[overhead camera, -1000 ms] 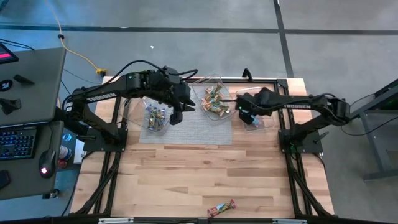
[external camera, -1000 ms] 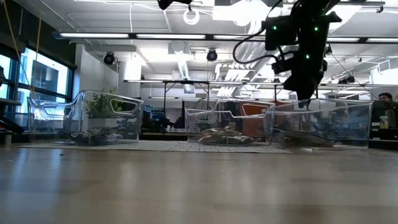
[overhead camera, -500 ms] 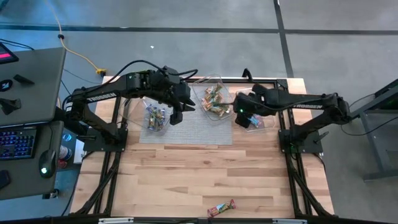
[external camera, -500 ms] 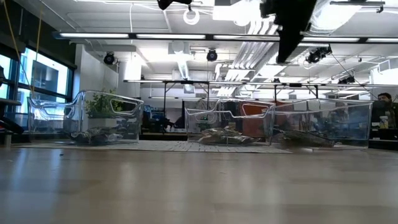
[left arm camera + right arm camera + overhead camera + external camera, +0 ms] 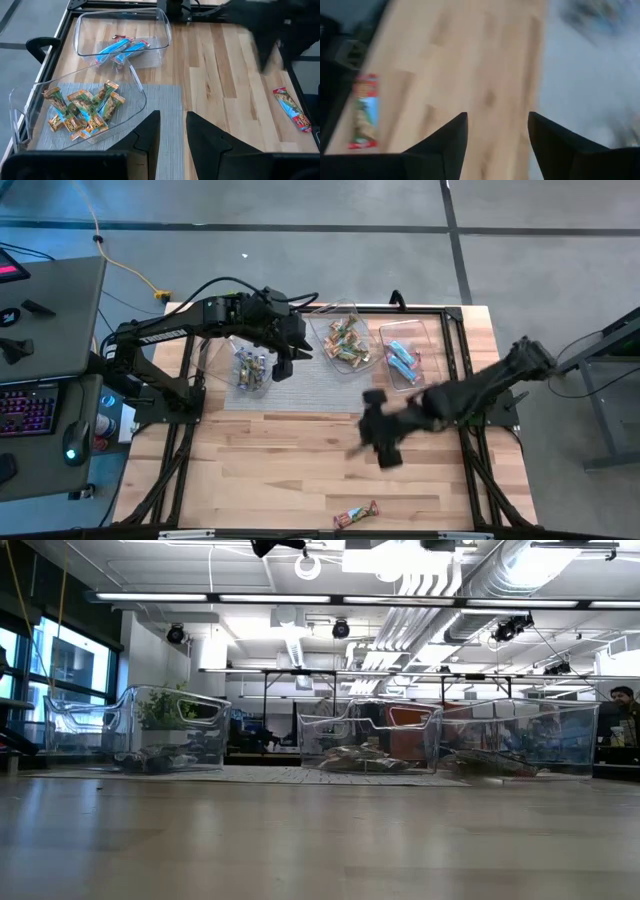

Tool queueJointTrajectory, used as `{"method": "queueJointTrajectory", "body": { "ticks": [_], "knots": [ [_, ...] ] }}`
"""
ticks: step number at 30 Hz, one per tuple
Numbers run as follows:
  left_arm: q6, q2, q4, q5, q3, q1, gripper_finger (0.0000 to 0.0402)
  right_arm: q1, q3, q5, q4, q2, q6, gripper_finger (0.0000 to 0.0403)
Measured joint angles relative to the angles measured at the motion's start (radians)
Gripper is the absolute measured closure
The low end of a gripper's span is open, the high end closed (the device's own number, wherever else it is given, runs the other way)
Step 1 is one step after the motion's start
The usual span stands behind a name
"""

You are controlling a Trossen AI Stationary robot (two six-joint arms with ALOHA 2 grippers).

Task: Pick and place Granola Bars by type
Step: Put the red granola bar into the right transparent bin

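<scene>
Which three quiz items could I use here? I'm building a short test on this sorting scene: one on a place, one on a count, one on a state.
1. Where does the stray granola bar lie?
A. on the bare wood near the table's front edge
B. on the grey mat
C. in the left tub

2. How many clear tubs stand along the back of the table?
A. two
B. three
C. five

3. How do the right gripper's jaws stand?
A. shut on a bar
B. shut, empty
C. open, empty

Answers:
1 A: the high view shows it alone on the planks, far from the mat.
2 B: left tub, middle tub and right tub.
3 C: its wrist view shows wood between the parted jaws.
</scene>
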Motion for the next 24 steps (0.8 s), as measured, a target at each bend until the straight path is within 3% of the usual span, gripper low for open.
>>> {"method": "queueJointTrajectory", "body": {
  "ticks": [4,12,18,24],
  "knots": [
    [0.0,0.0,0.0,0.001,0.0,0.0,0.0312,0.097,0.0,-0.013,0.123,0.085,-0.037,0.0225],
    [0.0,0.0,-0.018,0.012,0.0,0.0,0.0312,0.195,0.0,-0.106,0.248,0.27,0.167,0.0239],
    [-0.001,0.0,-0.023,0.012,0.0,0.0,0.0312,0.241,-0.001,-0.107,0.28,0.368,0.281,0.0222],
    [-0.046,0.0,-0.028,0.013,0.0,0.0,0.0312,0.298,-0.001,-0.103,0.413,0.436,0.289,0.0193]
  ]
}}
